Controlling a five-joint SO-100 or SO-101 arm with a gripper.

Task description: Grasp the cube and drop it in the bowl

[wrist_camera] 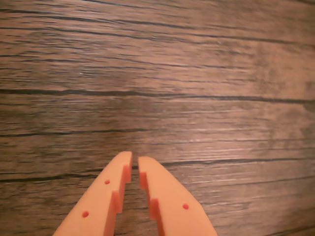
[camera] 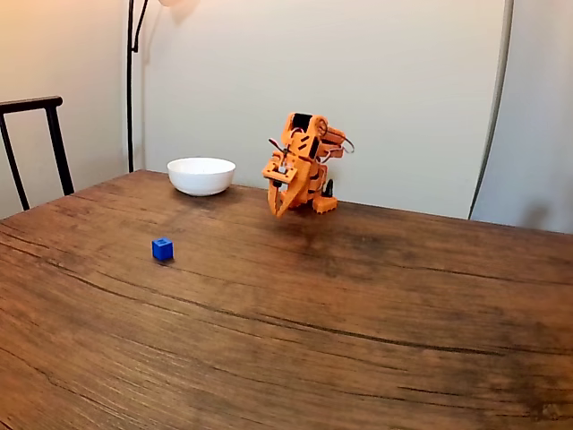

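Fixed view: cube (camera: 162,249) rests on the wooden worktop (camera: 358,331) at 9 o'clock. Bowl (camera: 201,176) sits at 11 o'clock. Folded orange arm (camera: 303,161) crouches at 12 o'clock, tool (camera: 277,211) pointing down, narrowed to a slit, empty. Pale wall (camera: 403,81) behind.
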